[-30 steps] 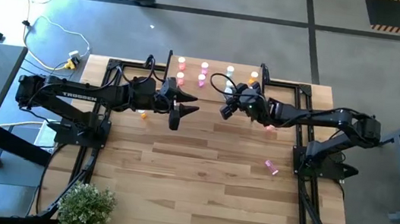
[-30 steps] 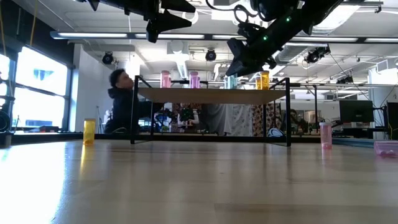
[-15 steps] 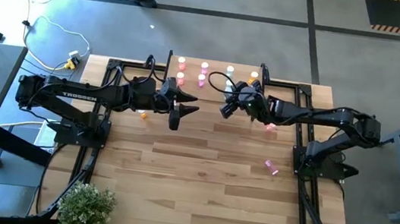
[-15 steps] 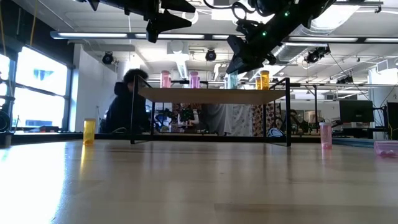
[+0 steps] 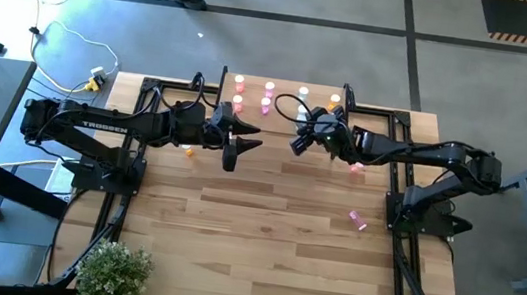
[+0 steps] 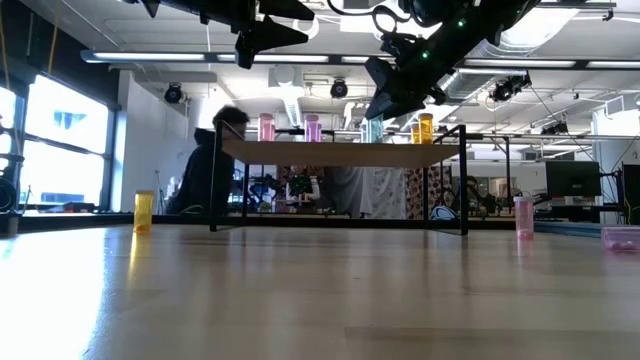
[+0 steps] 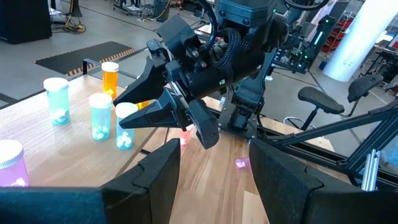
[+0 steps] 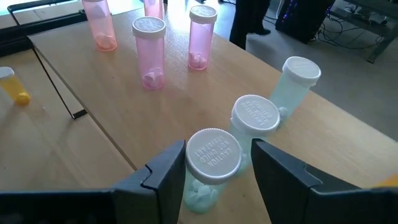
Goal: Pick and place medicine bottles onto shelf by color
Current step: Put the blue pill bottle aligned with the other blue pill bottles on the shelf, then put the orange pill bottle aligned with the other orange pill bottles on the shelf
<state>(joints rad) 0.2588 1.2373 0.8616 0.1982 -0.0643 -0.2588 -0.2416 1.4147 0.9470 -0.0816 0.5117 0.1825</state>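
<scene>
Placing looks like the step in hand: a teal bottle (image 8: pixel 211 163) stands on the shelf (image 8: pixel 124 112) between the right gripper (image 8: pixel 214 171) fingers, which sit apart around it, apparently released, though contact is hard to judge. Next the gripper must lift clear without tipping its teal neighbours. The left gripper (image 5: pixel 234 144) waits beside the shelf over the counter (image 5: pixel 262 238), fingers apart, empty.

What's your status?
Right gripper open over teal bottle on shelf. Left gripper open, empty, waiting. Three bottles left on table.
</scene>
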